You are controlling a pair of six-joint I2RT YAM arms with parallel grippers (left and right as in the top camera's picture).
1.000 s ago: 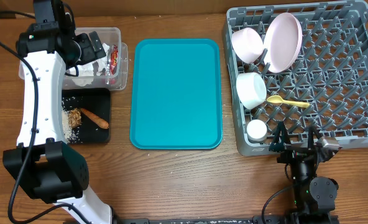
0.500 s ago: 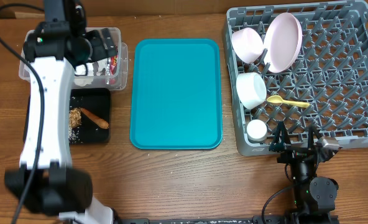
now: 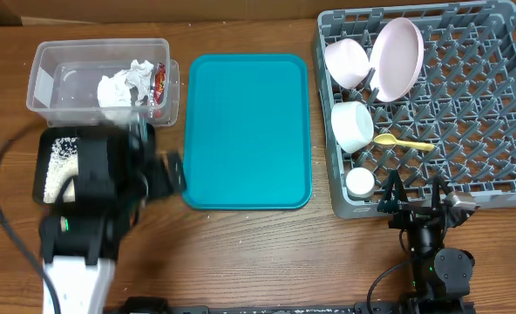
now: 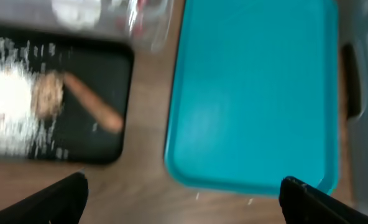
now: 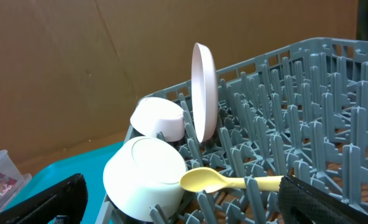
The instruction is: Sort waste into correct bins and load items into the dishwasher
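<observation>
While right tool (image 3: 412,190) gapes, plate (image 3: 396,57) racked — (upright)

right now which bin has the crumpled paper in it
The clear plastic tub holds the crumpled paper; the black tray has rice, a food lump and a carrot-like stick.
</observation>
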